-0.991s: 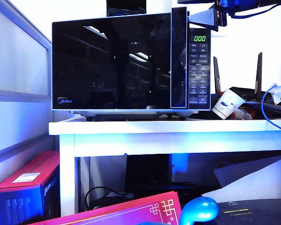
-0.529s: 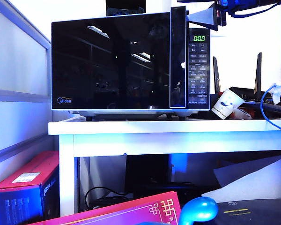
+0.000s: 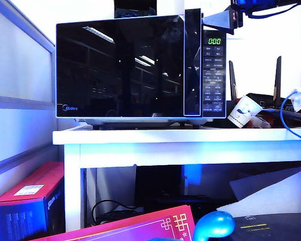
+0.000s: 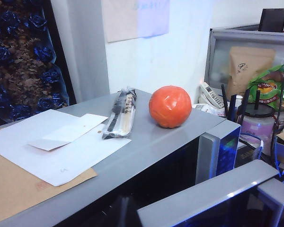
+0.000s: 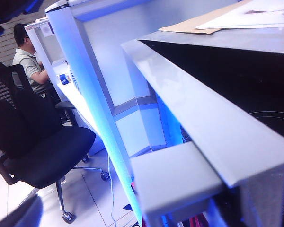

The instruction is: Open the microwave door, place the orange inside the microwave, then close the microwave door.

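The black-and-silver microwave (image 3: 213, 75) stands on a white table (image 3: 180, 136), its display lit green. Its glossy black door (image 3: 120, 65) with the vertical handle strip (image 3: 192, 60) stands slightly ajar; in the left wrist view the door's silver top edge (image 4: 208, 194) is swung away from the body over a dark gap. The orange (image 4: 170, 106) rests on the microwave's grey top (image 4: 146, 142) and is hidden in the exterior view. A dark wedge of my right gripper (image 3: 216, 21) sits at the door's upper right corner; its jaws are not readable. My left gripper shows as a dark, blurred fingertip at the bottom edge of the left wrist view.
A tipped paper cup (image 3: 241, 111), router antennas (image 3: 277, 80) and a blue cable (image 3: 286, 115) crowd the table right of the microwave. Paper sheets (image 4: 52, 142) and a chopsticks packet (image 4: 120, 113) lie on its top. A person's office chair (image 5: 38, 142) stands beside the desk.
The door has shifted slightly, its reflections sliding across the glass and its edges moving a little rightward. The right gripper stays at the door's upper right corner.
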Motion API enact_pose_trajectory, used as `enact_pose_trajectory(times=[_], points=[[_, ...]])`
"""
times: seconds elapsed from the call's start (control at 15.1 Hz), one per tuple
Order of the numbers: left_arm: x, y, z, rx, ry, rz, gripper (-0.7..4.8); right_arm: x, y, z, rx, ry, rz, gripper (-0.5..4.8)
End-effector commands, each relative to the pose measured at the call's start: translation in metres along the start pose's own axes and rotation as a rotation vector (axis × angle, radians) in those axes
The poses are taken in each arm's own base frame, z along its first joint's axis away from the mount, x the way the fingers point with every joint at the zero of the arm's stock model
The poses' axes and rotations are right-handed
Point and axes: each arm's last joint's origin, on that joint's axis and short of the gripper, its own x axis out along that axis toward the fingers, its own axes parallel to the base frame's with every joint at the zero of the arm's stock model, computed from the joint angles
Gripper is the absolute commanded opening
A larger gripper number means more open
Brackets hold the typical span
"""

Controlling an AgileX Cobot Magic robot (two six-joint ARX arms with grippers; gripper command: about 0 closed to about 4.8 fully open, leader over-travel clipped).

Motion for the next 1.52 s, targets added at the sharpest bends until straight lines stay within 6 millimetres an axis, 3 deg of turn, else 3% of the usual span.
enact_pose_trajectory(times=[0.07,0.4,0.53,0.92,1.12,1.26,1.52], points=[[-0.001,-0.001,0.004,0.009,-0.018,0.001,-0.05,-0.006,0.002,0.010,-0.061,-0.027,-0.005,4.63],[-0.001,-0.001,0.004,0.011,-0.021,0.001,-0.05,-0.033,0.002,0.021,-0.064,-0.039,-0.079,4.63],[-0.001,-0.001,0.004,0.011,-0.023,0.001,-0.05,-0.034,0.002,0.021,-0.086,-0.043,-0.120,4.63],[-0.001,-0.001,0.004,0.011,-0.023,-0.002,-0.05,-0.035,-0.012,0.019,-0.205,-0.068,-0.594,4.58],[-0.001,-0.001,0.004,0.011,-0.023,-0.002,-0.05,-0.024,-0.021,0.010,-0.242,-0.042,-0.723,4.58],[-0.001,-0.001,0.004,0.011,-0.022,-0.002,-0.05,-0.006,-0.025,0.000,-0.271,-0.010,-0.797,4.58],[-0.001,-0.001,0.003,0.009,-0.017,-0.002,-0.05,0.008,-0.021,-0.004,-0.292,-0.004,-0.769,4.39]])
